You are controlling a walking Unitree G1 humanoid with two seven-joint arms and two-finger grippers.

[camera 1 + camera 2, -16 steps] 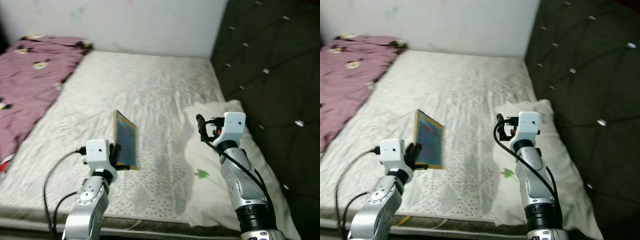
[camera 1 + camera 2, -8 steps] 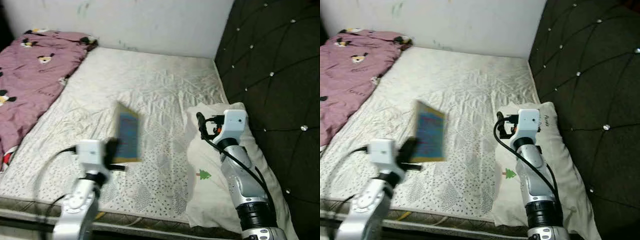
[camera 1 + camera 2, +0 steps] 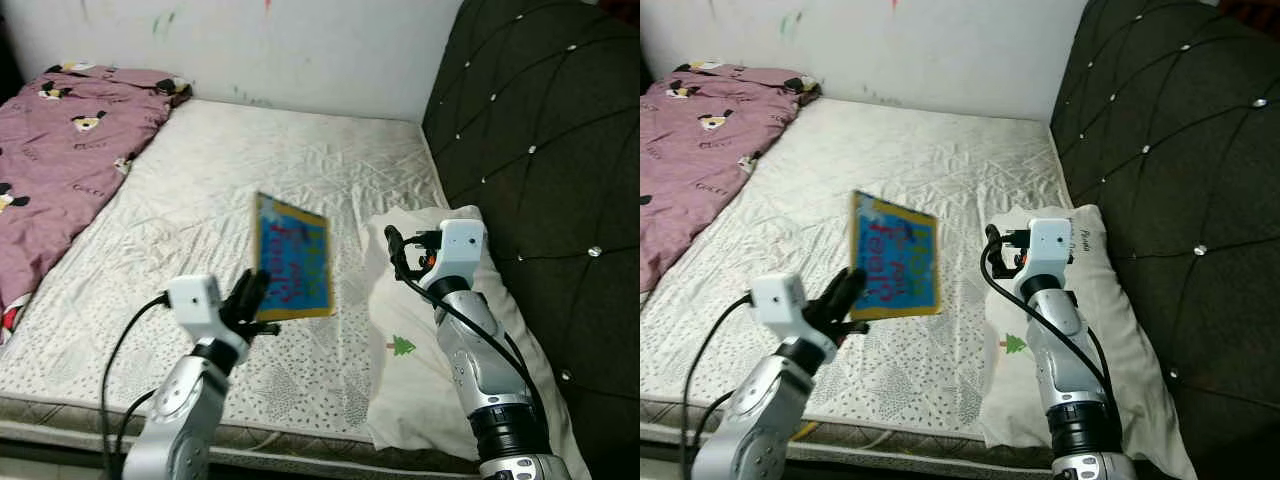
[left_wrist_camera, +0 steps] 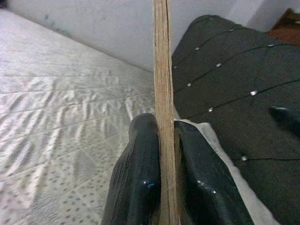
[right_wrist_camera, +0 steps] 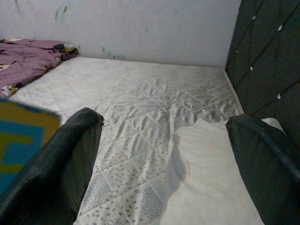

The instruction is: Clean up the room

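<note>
Nearest me, my left gripper [image 3: 250, 300] pinches the left edge of a book [image 3: 291, 257], holding it upright above the mattress [image 3: 300, 180], its blue and yellow cover facing me. To its right, my right gripper [image 3: 397, 255] hovers over the pillow [image 3: 420, 370] with fingers spread wide, apart from the book. Far left, a purple blanket [image 3: 50, 150] lies on the mattress.

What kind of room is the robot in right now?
Most likely a bedroom: a bare white quilted mattress lies against a dark tufted headboard, with a white pillow beside it and a crumpled purple cartoon-print blanket at the far side.
</note>
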